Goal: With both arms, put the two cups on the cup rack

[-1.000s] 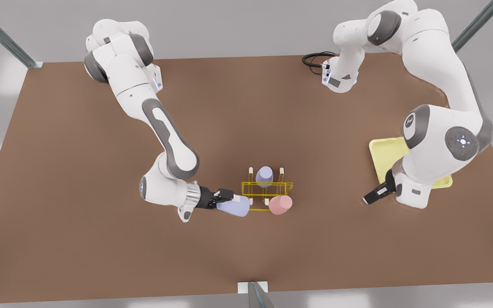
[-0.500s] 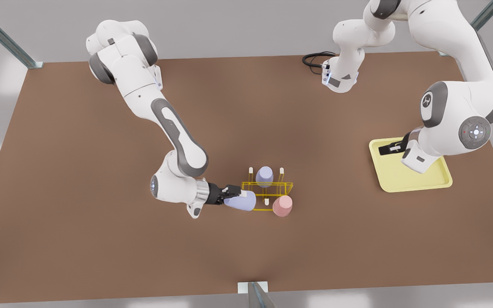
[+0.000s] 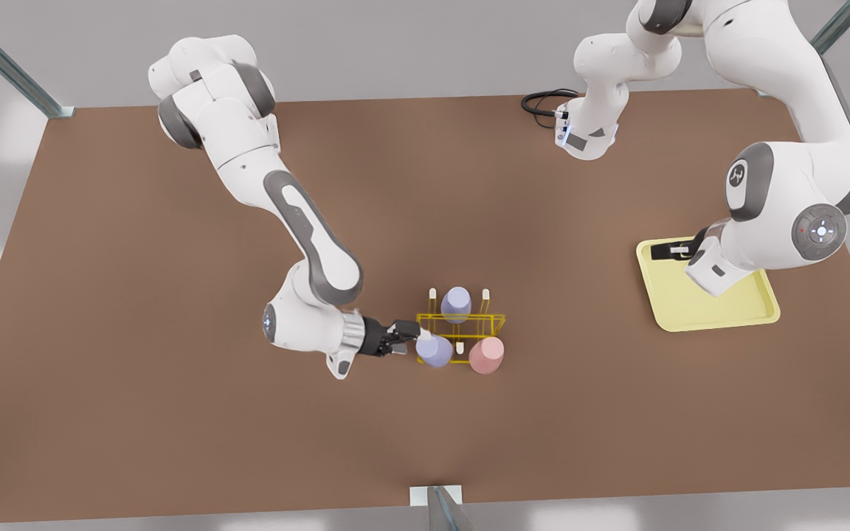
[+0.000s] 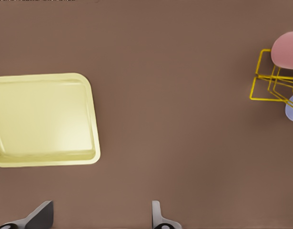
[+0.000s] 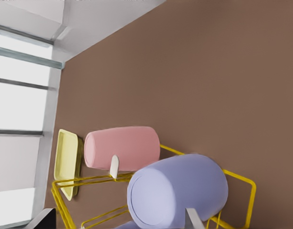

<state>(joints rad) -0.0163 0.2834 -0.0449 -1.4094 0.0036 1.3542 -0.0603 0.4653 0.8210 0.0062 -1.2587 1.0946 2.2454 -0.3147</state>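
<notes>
1. Front view: the right gripper (image 3: 404,341) has let go of a lavender cup (image 3: 434,350) at the rack (image 3: 460,324), beside the pink cup (image 3: 486,355); another lavender cup (image 3: 456,304) sits on a far peg. The left gripper (image 3: 662,251) hangs over the tray (image 3: 720,306).
2. Left wrist view: left gripper spread above the table (image 4: 184,119).
3. Right wrist view: the released cup (image 5: 179,191) lies sideways on the rack (image 5: 237,200).

Two white jointed arms (image 3: 277,177) with grey joint sections, black two-finger grippers (image 3: 399,339) and a looped black base cable (image 3: 539,103).
</notes>
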